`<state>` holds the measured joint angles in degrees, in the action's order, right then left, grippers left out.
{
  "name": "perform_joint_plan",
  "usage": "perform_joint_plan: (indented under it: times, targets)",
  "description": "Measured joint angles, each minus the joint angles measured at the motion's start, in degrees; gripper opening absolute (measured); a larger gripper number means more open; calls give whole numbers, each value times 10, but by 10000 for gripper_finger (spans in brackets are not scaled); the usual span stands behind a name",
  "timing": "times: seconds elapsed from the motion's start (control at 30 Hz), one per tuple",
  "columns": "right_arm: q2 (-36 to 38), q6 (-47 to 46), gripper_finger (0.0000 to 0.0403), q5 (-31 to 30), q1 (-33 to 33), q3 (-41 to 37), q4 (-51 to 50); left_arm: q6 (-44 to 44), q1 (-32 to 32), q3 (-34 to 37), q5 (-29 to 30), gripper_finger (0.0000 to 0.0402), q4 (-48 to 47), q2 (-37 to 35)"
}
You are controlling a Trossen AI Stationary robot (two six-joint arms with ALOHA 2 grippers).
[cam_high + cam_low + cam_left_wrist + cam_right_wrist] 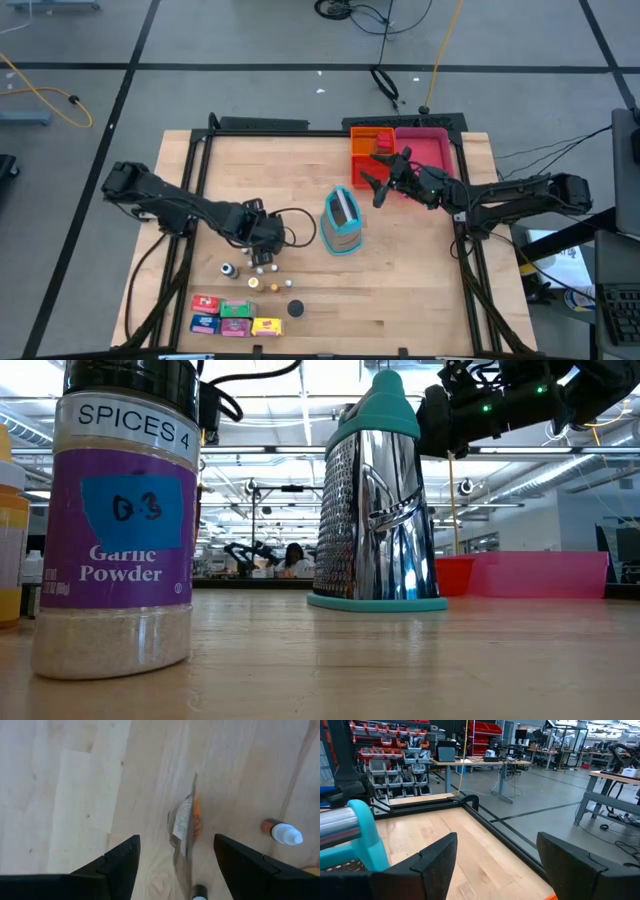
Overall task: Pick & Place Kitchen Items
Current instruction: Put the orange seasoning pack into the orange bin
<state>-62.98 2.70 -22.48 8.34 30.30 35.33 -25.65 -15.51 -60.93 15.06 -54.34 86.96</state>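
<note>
Several tiny spice bottles (262, 277) stand near the table's near-left part. In front of them lie small red (205, 303), green (237, 309), blue (205, 323) and yellow (266, 326) boxes and a black piece (296, 309). My left gripper (264, 256) hangs open over the bottles, pointing down. In its wrist view a small orange and silver item (186, 822) shows smeared between the fingers, and a white-capped bottle (282, 832) lies beside it. My right gripper (380, 182) is open and raised by the trays. A garlic powder bottle (120, 520) fills the low view's left.
A teal and metal grater (342, 222) stands upright mid-table between the two arms. An orange tray (366, 150) and a pink tray (432, 150) sit at the far right corner. Bare wood lies on the near right. A black frame (485, 817) borders the table.
</note>
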Motion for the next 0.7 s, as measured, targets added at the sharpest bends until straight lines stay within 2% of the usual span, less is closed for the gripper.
perform_joint_plan:
  times: [0.13, 0.4, 0.43, 0.7]
  targets:
    - [0, 2, 265, 0, 0, 0, 0, 4, 0, 0, 0, 183, 1, 9]
    - [0, 1, 265, 0, 0, 0, 0, 25, 1, 0, 0, 20, 4, 8]
    - [0, 1, 265, 0, 0, 0, 0, 27, 1, 0, 0, 10, 4, 8]
    - [0, 0, 265, 0, 0, 0, -5, 30, 1, 0, -1, 3, 3, 8]
